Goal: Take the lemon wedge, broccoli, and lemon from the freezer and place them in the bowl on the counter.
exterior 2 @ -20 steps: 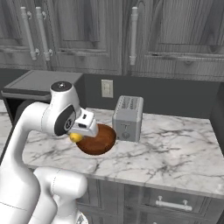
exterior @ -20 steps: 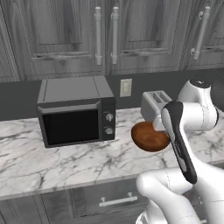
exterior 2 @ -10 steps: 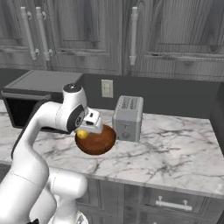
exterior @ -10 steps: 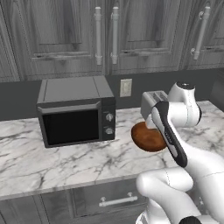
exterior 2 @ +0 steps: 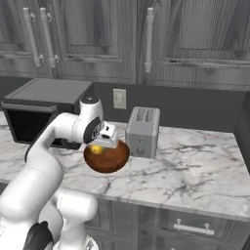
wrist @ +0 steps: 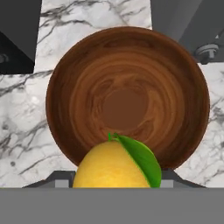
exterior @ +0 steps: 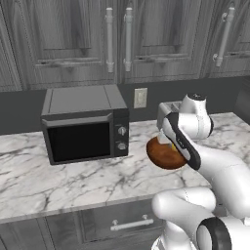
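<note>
my gripper point(exterior 2: 99, 146) holds the lemon point(wrist: 117, 164) tight, right over the bowl point(wrist: 127, 98). next i should open up and drop it in.

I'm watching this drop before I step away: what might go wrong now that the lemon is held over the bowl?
The lemon sits between the jaws of the gripper nearer the near rim than the centre of the bowl, so it might clip the rim and roll onto the counter. The bowl looks empty and shallow, so a bounce out is possible. The toaster stands close beside the hand.
</note>
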Controlling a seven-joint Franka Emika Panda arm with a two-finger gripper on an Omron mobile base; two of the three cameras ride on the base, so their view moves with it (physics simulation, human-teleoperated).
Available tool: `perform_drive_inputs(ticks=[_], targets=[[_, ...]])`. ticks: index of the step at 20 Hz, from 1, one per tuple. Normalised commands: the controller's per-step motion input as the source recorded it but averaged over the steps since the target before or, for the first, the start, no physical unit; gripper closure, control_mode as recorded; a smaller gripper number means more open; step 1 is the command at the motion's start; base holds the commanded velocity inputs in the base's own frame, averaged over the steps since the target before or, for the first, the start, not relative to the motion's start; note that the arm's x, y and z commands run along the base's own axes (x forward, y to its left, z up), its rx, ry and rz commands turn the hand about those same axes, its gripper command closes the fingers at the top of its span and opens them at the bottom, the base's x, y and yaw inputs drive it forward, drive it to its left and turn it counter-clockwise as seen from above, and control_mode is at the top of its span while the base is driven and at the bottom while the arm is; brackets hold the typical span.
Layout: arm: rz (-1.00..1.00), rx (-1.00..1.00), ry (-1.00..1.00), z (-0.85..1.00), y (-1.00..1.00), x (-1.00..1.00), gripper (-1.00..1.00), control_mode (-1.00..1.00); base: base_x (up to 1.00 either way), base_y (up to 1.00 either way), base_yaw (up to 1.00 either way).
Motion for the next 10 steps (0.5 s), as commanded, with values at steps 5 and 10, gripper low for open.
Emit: perform_drive_inputs(ticks=[5, 10], targets=[[0.00, 0.00, 0.00, -0.48, 0.00, 0.11, 1.00, -1.00, 0.00, 0.00, 0.00], [0.00, 0.00, 0.00, -0.33, -0.01, 0.13, 1.00, -1.00, 0.00, 0.00, 0.00]])
